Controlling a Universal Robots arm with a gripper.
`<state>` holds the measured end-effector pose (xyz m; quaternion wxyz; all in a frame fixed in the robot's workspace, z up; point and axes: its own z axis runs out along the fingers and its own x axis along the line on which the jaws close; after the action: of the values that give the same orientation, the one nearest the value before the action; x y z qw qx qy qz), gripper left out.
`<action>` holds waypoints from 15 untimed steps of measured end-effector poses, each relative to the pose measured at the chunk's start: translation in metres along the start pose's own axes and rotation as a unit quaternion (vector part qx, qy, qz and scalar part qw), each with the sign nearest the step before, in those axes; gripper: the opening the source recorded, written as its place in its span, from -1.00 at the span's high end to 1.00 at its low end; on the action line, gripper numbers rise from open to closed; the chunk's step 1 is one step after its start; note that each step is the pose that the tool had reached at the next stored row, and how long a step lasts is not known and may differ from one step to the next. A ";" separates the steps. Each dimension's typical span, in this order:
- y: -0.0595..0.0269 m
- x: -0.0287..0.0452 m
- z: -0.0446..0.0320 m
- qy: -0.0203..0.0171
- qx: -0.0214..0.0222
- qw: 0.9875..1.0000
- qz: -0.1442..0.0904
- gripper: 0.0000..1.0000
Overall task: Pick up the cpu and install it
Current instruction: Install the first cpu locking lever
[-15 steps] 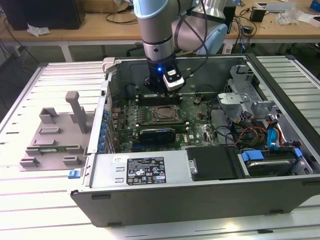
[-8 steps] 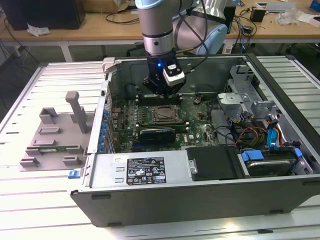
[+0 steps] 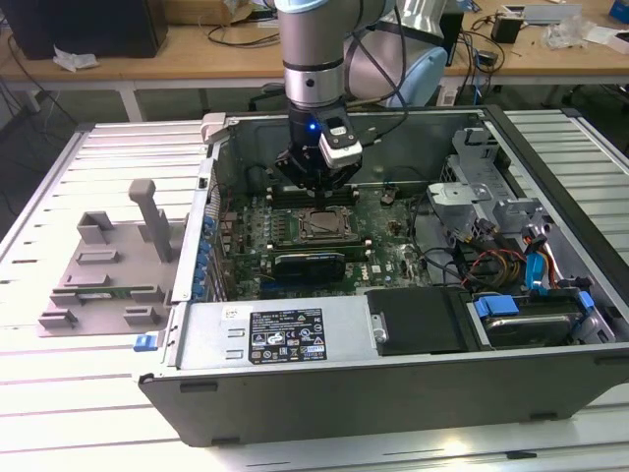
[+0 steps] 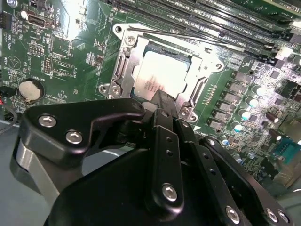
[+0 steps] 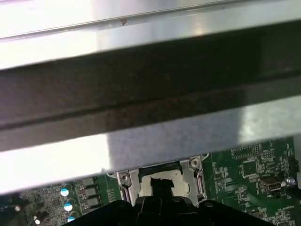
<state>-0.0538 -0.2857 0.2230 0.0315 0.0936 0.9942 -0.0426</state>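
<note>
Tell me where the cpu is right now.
The cpu lies in the motherboard's metal socket frame inside the computer case, below the gripper, in both wrist views.

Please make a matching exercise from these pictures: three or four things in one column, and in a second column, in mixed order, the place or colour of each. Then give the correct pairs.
Things:
1. cpu
2. grey plastic tray
3. round coin battery
4. pincer

Places or colours:
A. on the table outside the computer case, at the exterior view's left
B. silvery top, lying in the metal socket frame on the green board
C. black, hanging over the socket inside the case
D. in a round holder on the green board, apart from the socket

Pairs: 1-B, 2-A, 3-D, 4-C
</note>
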 end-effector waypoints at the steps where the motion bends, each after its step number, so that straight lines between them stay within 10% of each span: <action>1: -0.0003 -0.0001 0.0000 0.000 -0.002 1.000 0.000 0.79; 6: -0.0074 -0.0014 0.0006 0.005 -0.025 1.000 0.001 0.79; 15: -0.0239 -0.0047 0.0029 0.006 -0.032 0.999 -0.004 0.79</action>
<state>-0.0535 -0.3102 0.2223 0.0287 0.0893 0.9955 -0.0100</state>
